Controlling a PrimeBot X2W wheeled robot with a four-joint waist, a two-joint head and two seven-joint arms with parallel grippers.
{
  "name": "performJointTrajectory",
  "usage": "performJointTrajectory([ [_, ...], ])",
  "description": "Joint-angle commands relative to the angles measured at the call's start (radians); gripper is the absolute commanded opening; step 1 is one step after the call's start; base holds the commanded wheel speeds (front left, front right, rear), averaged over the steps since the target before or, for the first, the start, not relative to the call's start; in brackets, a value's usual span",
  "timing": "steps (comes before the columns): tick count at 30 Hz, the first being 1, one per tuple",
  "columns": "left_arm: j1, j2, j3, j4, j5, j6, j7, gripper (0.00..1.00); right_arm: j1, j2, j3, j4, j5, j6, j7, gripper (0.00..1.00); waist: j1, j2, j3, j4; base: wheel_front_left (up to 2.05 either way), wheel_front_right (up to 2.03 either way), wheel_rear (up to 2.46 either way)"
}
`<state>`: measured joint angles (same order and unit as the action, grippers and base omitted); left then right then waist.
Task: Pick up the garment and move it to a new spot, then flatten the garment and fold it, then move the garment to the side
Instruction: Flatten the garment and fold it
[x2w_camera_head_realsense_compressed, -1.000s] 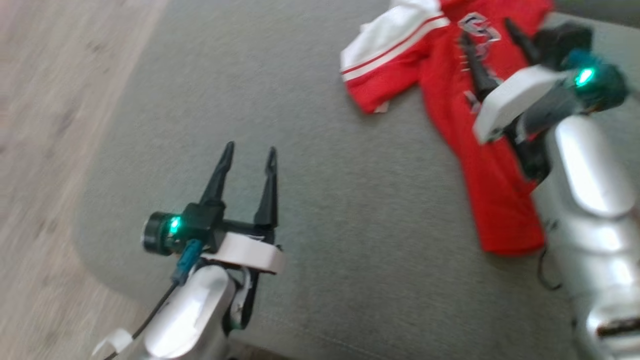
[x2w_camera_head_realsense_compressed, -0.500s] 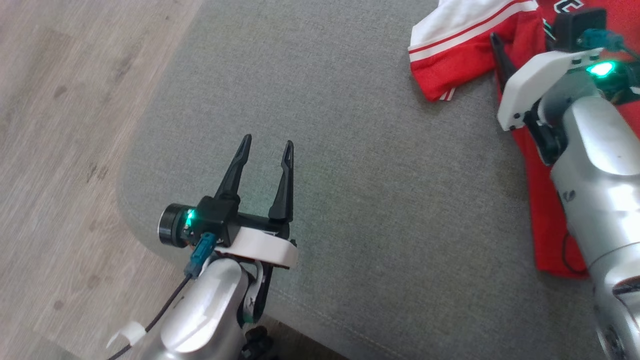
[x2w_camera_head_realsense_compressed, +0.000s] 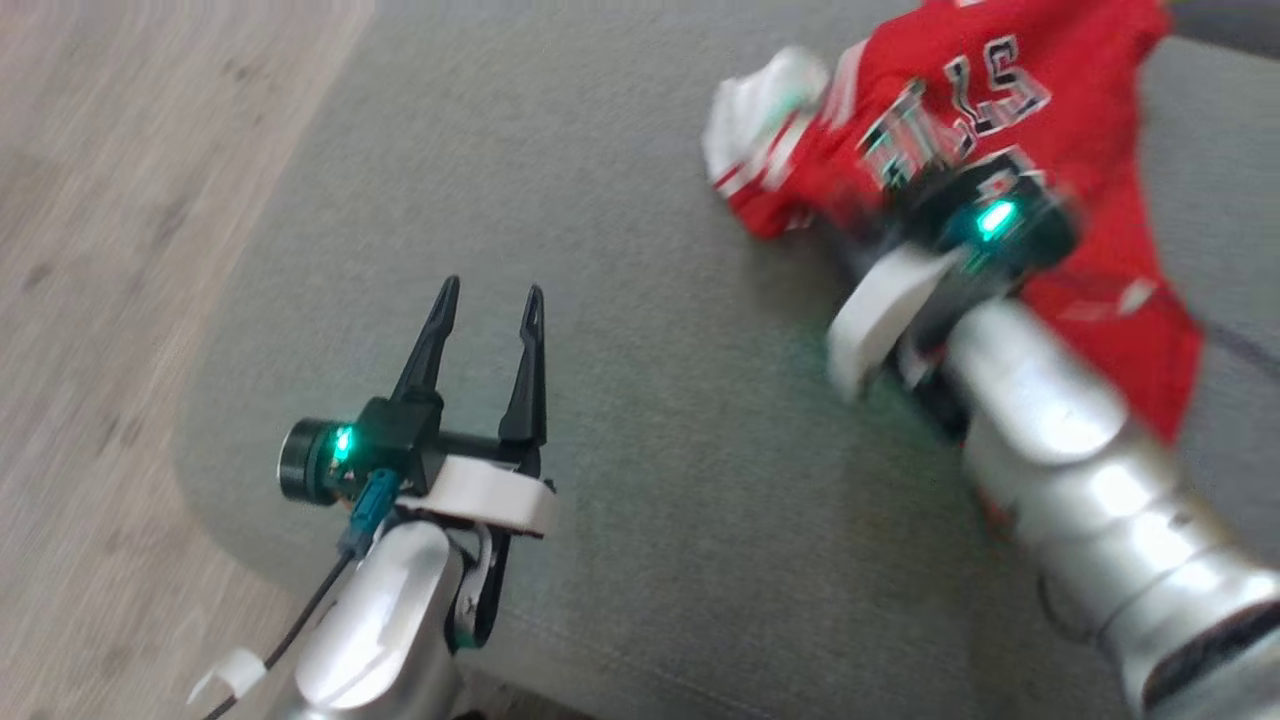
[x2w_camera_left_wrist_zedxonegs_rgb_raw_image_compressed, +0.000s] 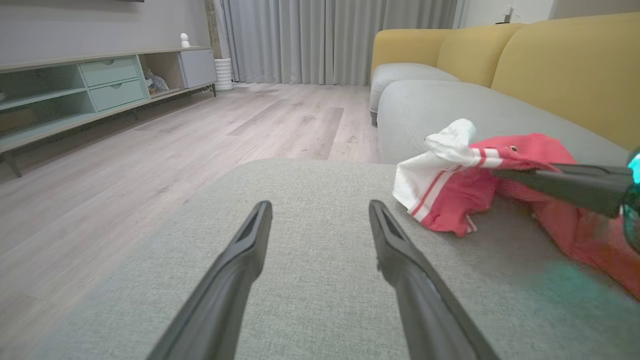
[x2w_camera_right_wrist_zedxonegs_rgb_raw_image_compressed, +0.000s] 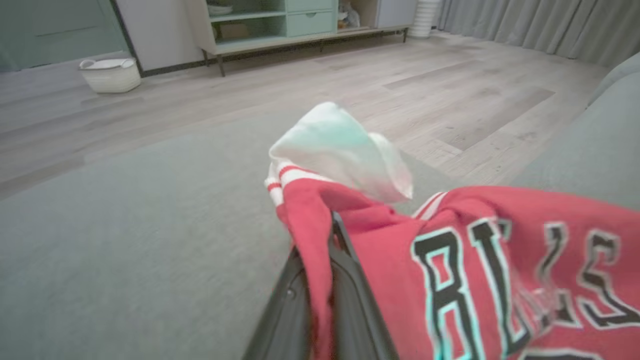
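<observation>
Up at one o'clock on the grey cushion (x2w_camera_head_realsense_compressed: 650, 450) we pinch a fold of the red garment (x2w_camera_head_realsense_compressed: 1000, 120) between the fingers of our right gripper (x2w_camera_right_wrist_zedxonegs_rgb_raw_image_compressed: 327, 250), its length trailing toward four o'clock, while our left gripper (x2w_camera_head_realsense_compressed: 487, 295), fingers spread and empty, hovers well apart at seven o'clock.

The left gripper (x2w_camera_head_realsense_compressed: 492, 290) is held well apart from the garment (x2w_camera_head_realsense_compressed: 1090, 70), its fingers spread, nothing gripped between them. The right gripper (x2w_camera_right_wrist_zedxonegs_rgb_raw_image_compressed: 334, 235) is clamped on a fold of the garment, forearm extended behind it.
</observation>
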<state>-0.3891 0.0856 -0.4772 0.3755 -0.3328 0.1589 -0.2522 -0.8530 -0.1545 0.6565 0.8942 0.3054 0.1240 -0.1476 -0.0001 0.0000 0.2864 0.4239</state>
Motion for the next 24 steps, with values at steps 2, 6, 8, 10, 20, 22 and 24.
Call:
performJointTrajectory([
  [2, 0.004, 0.033, 0.045, -0.015, 0.013, -0.002, -0.010, 1.00, 0.060, 0.030, 0.114, -0.078, 0.025, 0.007, -0.020, 0.00, 0.0001, 0.0000, -0.061, -0.063, 0.00, 0.00, 0.00],
  [6, 0.013, 0.045, 0.045, -0.001, 0.018, -0.006, -0.010, 1.00, 0.136, 0.028, 0.282, -0.144, 0.046, 0.007, -0.010, 0.00, 0.0001, 0.0000, -0.102, -0.098, 0.00, 0.00, 0.00],
  [8, 0.020, 0.052, 0.044, 0.007, 0.019, -0.006, -0.009, 1.00, 0.172, 0.021, 0.361, -0.174, 0.063, 0.007, 0.001, 0.00, 0.0001, 0.0000, -0.121, -0.116, 0.00, 0.00, 0.00],
  [10, 0.028, 0.060, 0.045, 0.013, 0.017, -0.005, -0.008, 1.00, 0.203, 0.014, 0.425, -0.193, 0.079, 0.007, 0.019, 0.23, 0.0001, 0.0000, -0.139, -0.134, 0.00, 0.00, 0.00],
  [20, 0.060, 0.098, 0.050, 0.002, 0.012, 0.004, 0.003, 1.00, 0.259, 0.017, 0.379, -0.212, 0.110, 0.007, -0.050, 1.00, 0.0001, 0.0000, -0.201, -0.240, 0.00, 0.00, 0.00],
  [22, 0.064, 0.103, 0.050, -0.006, 0.011, 0.005, 0.005, 1.00, 0.268, 0.019, 0.295, -0.218, 0.110, 0.007, -0.074, 1.00, 0.0001, 0.0000, -0.214, -0.263, 0.00, 0.00, 0.00],
  [24, 0.066, 0.106, 0.048, -0.015, 0.012, 0.008, 0.007, 1.00, 0.283, 0.018, 0.188, -0.228, 0.103, 0.007, -0.092, 1.00, 0.0001, 0.0000, -0.224, -0.283, 0.00, 0.00, 0.00],
])
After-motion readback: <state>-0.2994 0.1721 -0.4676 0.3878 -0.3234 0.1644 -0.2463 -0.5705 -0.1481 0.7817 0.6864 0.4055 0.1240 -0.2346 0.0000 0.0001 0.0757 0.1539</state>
